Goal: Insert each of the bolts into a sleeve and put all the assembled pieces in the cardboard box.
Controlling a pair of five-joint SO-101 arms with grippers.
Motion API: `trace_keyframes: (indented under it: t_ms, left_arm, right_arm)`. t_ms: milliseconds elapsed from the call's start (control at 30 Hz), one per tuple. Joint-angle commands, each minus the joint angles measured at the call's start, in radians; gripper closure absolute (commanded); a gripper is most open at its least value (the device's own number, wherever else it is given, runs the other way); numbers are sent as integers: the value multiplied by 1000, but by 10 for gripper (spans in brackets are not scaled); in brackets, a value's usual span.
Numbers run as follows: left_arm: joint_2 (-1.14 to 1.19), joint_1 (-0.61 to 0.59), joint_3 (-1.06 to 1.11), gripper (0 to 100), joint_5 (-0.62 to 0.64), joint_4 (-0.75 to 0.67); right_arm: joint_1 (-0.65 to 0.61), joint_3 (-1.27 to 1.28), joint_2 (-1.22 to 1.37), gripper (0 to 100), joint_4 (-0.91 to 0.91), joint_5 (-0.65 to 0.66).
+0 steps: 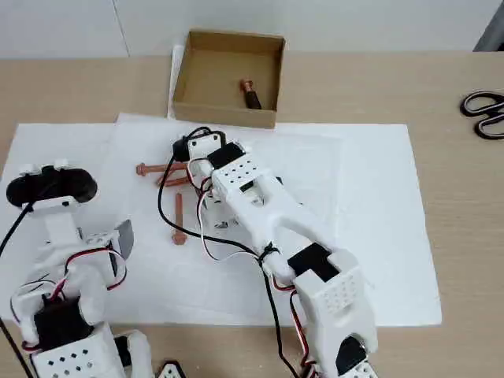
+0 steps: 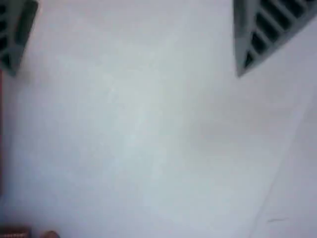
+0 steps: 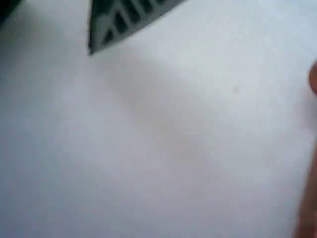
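One pale wooden desk [image 1: 441, 87] carries everything, and a broad sheet of smooth white paper [image 1: 370, 236] covers much of it. Two white plastic arms with black motors and looped wires lean over that sheet. The left claw [image 2: 126, 74] gapes wide, its grey ribbed fingers [image 2: 267, 29] well apart with bare paper between them, gripping nothing. The right claw [image 1: 193, 153] is open too, over bare paper, and holds nothing.

Beyond the right claw sits the open, square brown cardboard box [image 1: 189, 79], with one reddish bolt in a dark sleeve [image 1: 250, 93] inside. Black-handled scissors [image 1: 484, 113] lie well apart from that claw, off the paper. Slim reddish-brown bolts lie loose just beside the right claw, on the left claw's side: one [image 1: 153, 168] close by, another [image 1: 179, 219] between the two claws.
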Motion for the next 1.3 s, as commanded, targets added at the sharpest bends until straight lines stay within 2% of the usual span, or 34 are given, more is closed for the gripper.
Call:
trace_keyframes:
  t_ms: [0, 633, 733, 867, 1133, 1267]
  left_arm:
    - [-6, -2, -4, 732, -3, 8]
    - [-6, -3, -2, 732, -3, 8]
    - [-6, -3, -2, 732, -3, 8]
    - [-6, -3, -2, 732, -3, 8]
    - [-6, -2, -2, 732, -3, 9]
    - [0, -2, -13, 732, -5, 12]
  right_arm:
    - [2, -52, -5, 772, -21, 8]
    - [35, -26, -1, 775, -44, -15]
    - [35, -5, -1, 844, -48, -14]
    - [35, 2, -1, 992, -48, -14]
    - [35, -26, -12, 995, -30, -14]
    - [35, -130, -68, 995, 133, -14]
